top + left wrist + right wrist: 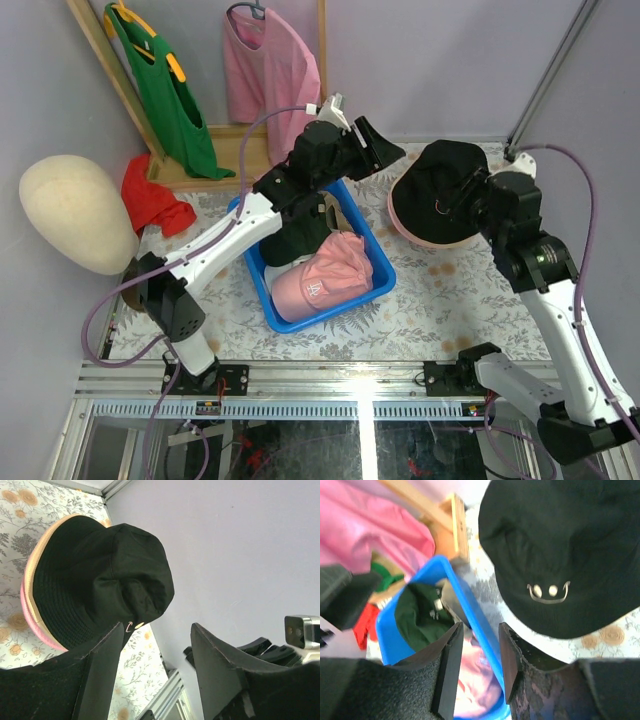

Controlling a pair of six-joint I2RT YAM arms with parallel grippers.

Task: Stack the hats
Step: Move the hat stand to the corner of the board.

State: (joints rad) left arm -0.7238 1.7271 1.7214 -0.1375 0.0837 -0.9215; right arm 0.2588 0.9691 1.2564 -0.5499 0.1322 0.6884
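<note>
notes black bucket hat [445, 178] resting on pink bucket hat [425, 240] beside blue bin [375, 240], with left gripper [156, 626] and right gripper [479, 635] both open, empty. judges next: drawing right gripper back from stacked hats.

No words or numbers can be read anywhere. The black bucket hat [560, 545] carries a small pale stitched sign on its black fabric: two round dots above an upturned curve with short hooked ends, like a smiling face. The left wrist view shows only a sliver of it. The pink cap [330, 272] in the blue bin [382, 255] bears a small white emblem on its front, too small to make out. The dark green cap [416, 620] shows a white mark, too blurred to read.
</note>
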